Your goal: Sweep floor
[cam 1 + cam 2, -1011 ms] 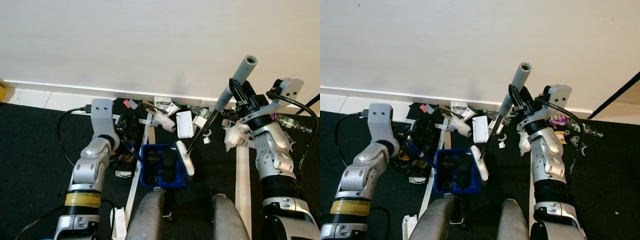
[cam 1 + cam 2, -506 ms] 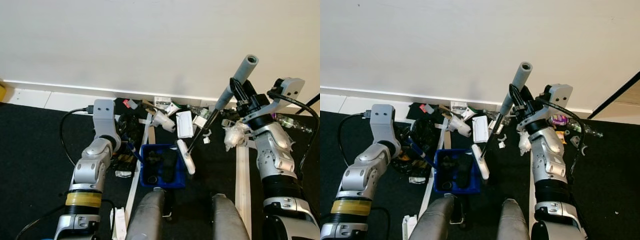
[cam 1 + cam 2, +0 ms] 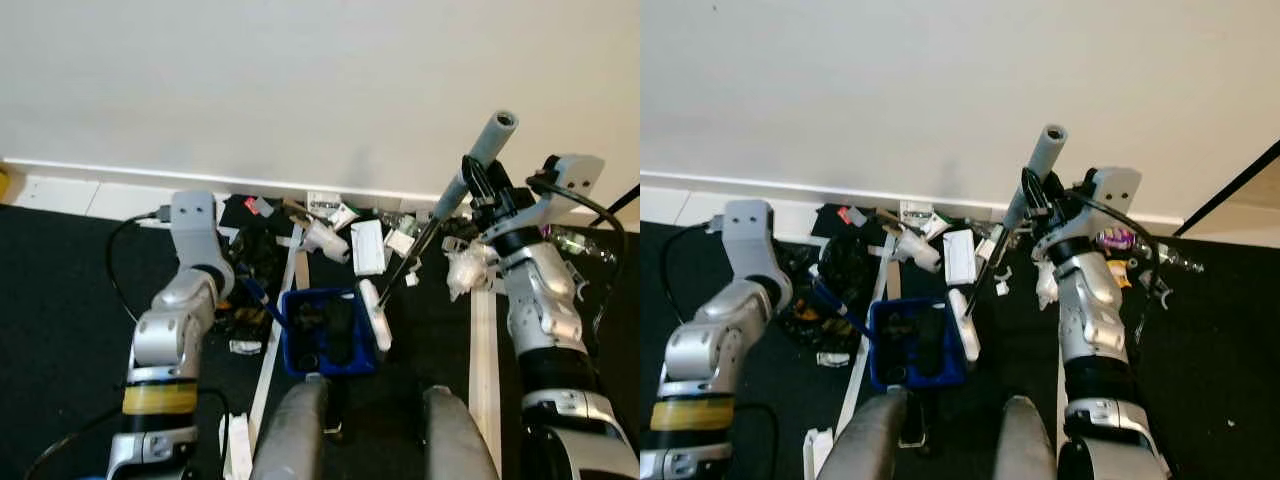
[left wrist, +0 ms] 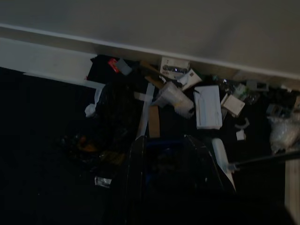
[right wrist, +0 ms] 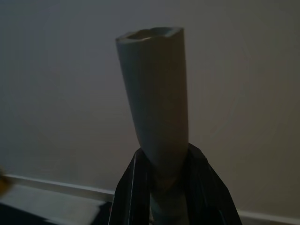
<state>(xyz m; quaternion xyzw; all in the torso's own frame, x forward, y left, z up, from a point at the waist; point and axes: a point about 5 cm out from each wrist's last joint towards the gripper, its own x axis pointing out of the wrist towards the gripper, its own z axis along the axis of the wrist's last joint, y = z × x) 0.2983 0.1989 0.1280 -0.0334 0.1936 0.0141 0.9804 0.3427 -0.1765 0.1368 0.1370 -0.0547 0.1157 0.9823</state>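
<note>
A blue dustpan (image 3: 328, 330) lies on the black floor in front of my legs with dark litter in it. Its blue handle (image 3: 261, 303) slants up to my left gripper (image 3: 243, 284), which is shut on it. My right gripper (image 3: 479, 196) is shut on the broom's grey handle (image 3: 478, 157), its black fingers (image 5: 129, 193) on either side of the shaft. The thin rod runs down to the white broom head (image 3: 376, 313), which rests at the dustpan's right rim. A pile of litter (image 3: 335, 222) lies along the wall beyond the dustpan.
A white box (image 3: 367, 247) and a crumpled clear bag (image 3: 465, 268) lie among the litter. White strips (image 3: 483, 350) run across the black floor on both sides. A white baseboard (image 3: 90, 190) and wall close the far side. My two legs (image 3: 300, 430) stand just behind the dustpan.
My left arm has risen slightly, still holding the dustpan handle. The broom head still rests at the dustpan's right rim.
</note>
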